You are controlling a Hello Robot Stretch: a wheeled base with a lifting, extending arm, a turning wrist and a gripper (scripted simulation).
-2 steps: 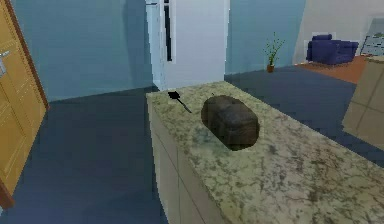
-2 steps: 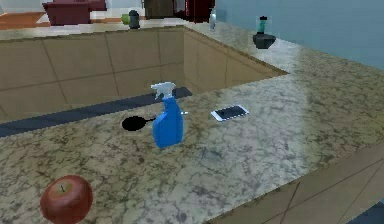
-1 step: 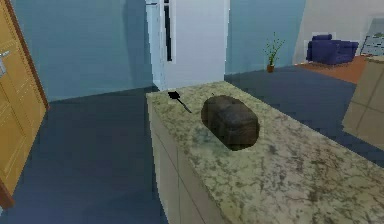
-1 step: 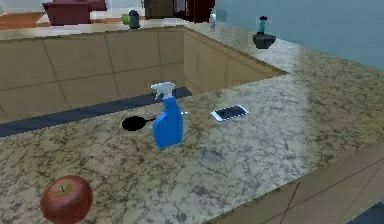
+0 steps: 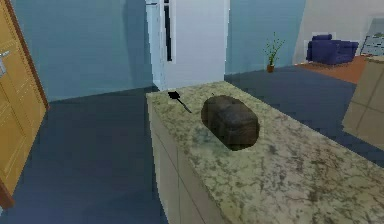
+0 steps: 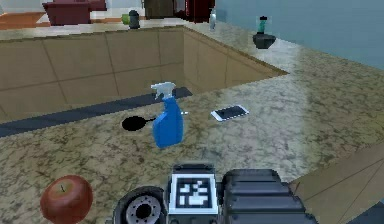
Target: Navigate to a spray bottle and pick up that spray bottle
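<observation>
Spray bottle (image 6: pixel 167 118) upright on speckled stone counter (image 6: pixel 300 110), beyond my pincer (image 6: pixel 145 207).
The blue bottle with white head stands just beside a small dark round thing (image 6: pixel 133 123), a phone (image 6: pixel 229 113) lying near it toward the arm side view's right, a red apple (image 6: pixel 66 198) at bottom left. My pincer's dark body sits at the bottom edge by a marked white square (image 6: pixel 197 193); its far end is hidden, so I cannot tell its state or whether it holds anything.

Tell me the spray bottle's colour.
The spray bottle is blue with a white nozzle; best in arm side view.
</observation>
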